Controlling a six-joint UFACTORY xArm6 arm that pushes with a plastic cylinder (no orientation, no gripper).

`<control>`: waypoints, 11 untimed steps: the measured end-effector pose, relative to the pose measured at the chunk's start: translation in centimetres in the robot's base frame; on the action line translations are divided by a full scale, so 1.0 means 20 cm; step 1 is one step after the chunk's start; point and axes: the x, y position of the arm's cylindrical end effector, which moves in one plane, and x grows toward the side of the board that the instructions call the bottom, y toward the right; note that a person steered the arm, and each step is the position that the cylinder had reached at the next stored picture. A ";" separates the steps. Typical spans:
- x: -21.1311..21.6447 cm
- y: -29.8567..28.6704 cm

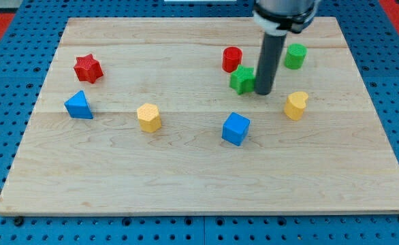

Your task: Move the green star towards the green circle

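Observation:
The green star [241, 79] lies right of the board's centre, near the view's top. The green circle [295, 56] stands up and to the right of it, close to the top edge. My tip [263, 92] is down on the board, touching or almost touching the star's right side, between the star and the circle. The dark rod rises from the tip to the view's top.
A red cylinder [232, 59] stands just above the green star. A yellow heart [295, 105] is to the tip's right. A blue cube [235, 128] sits below. A yellow hexagon [148, 117], a blue triangle [78, 105] and a red star [88, 67] are on the left.

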 end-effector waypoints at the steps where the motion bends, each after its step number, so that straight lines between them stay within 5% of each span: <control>1: 0.07 -0.07; 3: 0.13 -0.25; 5: -0.05 -0.33; 9: -0.23 0.34; 11: 0.01 0.12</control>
